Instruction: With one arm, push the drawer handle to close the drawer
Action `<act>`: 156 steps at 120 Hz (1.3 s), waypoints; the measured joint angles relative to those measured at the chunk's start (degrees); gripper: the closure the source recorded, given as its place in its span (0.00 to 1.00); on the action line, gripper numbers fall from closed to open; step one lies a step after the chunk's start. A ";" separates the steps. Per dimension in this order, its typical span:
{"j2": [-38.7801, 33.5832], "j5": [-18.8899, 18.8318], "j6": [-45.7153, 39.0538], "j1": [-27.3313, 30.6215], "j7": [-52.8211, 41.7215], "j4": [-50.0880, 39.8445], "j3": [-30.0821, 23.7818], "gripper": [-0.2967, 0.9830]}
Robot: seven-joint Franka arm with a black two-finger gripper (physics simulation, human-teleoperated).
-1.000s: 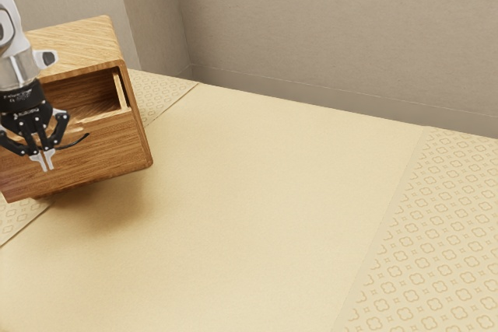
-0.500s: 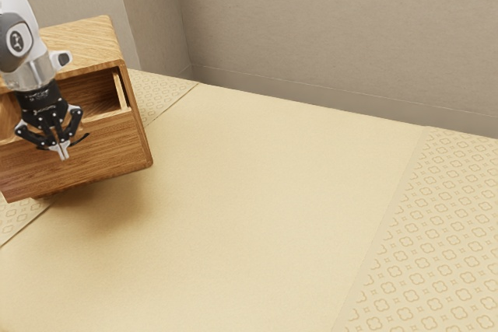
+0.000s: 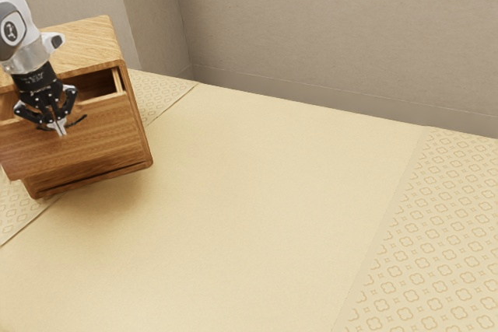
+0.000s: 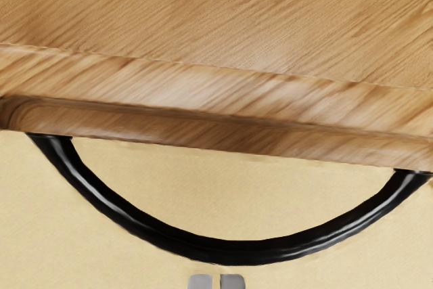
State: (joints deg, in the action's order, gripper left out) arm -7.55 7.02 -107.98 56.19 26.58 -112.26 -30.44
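The gripper (image 3: 60, 128) is in front of the wooden drawer's front (image 3: 101, 132), its two fingertips together. A thin dark handle (image 3: 78, 121) curves out beside the fingertips. The drawer stands partly out of its wooden cabinet (image 3: 82, 43), with a strip of its inside visible above the front. In the wrist view, the black curved handle (image 4: 237, 252) bows out from the wood (image 4: 223, 93), and the gripper (image 4: 216, 281) has its fingertips side by side just outside the middle of that curve. Whether they touch the handle I cannot tell.
A pale yellow tabletop (image 3: 257, 192) extends from the cabinet toward the exterior view's right, with a patterned band (image 3: 436, 231) there. Grey-beige walls (image 3: 327, 29) rise behind. The cabinet's side wall (image 3: 137, 118) is on the exterior view's right of the drawer.
My hand first moved toward the exterior view's right, then up and slightly back left. The drawer front has shifted inward, narrowing the visible opening and uncovering the cabinet's lower edge.
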 joint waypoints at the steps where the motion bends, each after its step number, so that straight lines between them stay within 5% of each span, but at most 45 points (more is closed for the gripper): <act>1: 0.40 -0.20 -0.03 -0.06 -0.01 0.36 0.14 0.84; 91: 20.64 -10.87 -3.97 -1.95 -0.67 19.53 1.07 0.84; 110: 20.62 -11.76 -4.21 -1.97 -0.75 19.59 1.36 0.84; 123: 8.16 -5.02 -4.80 -5.14 -0.66 4.64 1.03 0.82; 130: -0.22 -1.30 -3.91 -8.97 -0.61 -1.69 0.40 0.81; 136: -3.99 0.88 -2.27 -18.57 -0.57 -3.90 1.59 0.78; 149: -3.13 2.20 0.85 -46.14 -0.61 0.91 14.30 0.63; 156: 0.66 1.86 5.00 -54.43 -1.32 11.67 21.94 0.54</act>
State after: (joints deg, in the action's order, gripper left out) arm -6.89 8.88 -102.98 1.75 25.25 -100.60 -8.50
